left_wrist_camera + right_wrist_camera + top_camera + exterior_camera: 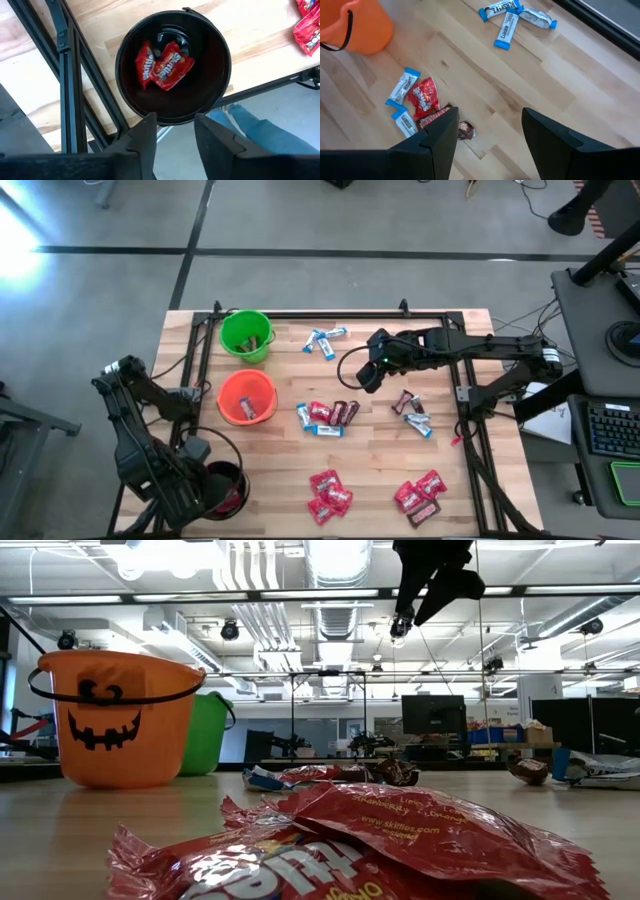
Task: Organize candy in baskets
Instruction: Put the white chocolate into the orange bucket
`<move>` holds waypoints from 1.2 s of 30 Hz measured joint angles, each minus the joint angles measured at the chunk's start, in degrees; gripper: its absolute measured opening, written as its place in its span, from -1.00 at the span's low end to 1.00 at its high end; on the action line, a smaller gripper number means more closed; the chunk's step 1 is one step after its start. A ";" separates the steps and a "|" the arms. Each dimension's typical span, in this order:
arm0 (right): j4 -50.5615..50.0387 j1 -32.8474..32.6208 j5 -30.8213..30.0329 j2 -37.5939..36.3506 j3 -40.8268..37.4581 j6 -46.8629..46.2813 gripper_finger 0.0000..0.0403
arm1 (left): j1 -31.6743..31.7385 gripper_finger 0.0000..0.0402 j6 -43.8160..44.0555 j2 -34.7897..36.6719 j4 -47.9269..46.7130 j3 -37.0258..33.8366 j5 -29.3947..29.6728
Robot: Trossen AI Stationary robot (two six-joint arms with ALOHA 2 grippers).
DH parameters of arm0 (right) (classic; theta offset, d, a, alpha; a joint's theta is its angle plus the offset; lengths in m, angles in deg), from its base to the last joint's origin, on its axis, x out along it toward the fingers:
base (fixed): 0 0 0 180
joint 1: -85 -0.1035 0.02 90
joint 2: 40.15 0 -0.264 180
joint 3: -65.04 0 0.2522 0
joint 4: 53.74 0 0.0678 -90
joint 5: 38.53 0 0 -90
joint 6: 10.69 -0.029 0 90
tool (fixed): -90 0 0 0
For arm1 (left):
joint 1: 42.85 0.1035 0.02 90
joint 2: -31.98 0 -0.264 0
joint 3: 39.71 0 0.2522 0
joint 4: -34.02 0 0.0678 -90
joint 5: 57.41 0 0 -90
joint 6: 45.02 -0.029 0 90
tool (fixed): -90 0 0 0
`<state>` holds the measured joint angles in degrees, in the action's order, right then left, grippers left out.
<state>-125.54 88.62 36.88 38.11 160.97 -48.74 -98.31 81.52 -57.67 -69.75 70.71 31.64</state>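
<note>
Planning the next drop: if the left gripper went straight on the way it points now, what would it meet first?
Likely the black bucket directly below the open left gripper, landing on the red candy packets already inside; depth is hard to judge.

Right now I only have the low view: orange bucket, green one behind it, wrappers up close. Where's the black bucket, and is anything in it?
Observer: The black bucket sits at the table's front-left corner, under the left gripper. Two red candies lie inside.
Operator: Left gripper holding anything?
Observer: No. Its fingers stand apart above the bucket with nothing between them.
Operator: And the right one?
Observer: The right gripper hovers open and empty over the table's middle, beside the mixed candy cluster.
Operator: Any blue ones sorted?
Observer: Three blue-and-white bars lie loose near the green bucket.
</note>
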 joint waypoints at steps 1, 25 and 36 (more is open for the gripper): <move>0.00 0.00 -0.02 0.00 0.00 0.24 0.03 | 0.00 -0.38 0.00 0.02 0.02 0.00 0.44; 8.07 4.92 -2.55 4.94 -0.23 4.49 0.03 | 16.49 -0.46 -28.18 3.41 0.08 4.59 35.61; 21.30 12.12 -2.99 5.53 -5.55 2.65 0.03 | 27.74 -0.49 -53.06 6.48 0.01 7.13 40.98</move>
<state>-104.24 100.74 33.89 43.65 155.42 -46.09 -70.57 28.45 -51.18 -69.74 77.84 72.62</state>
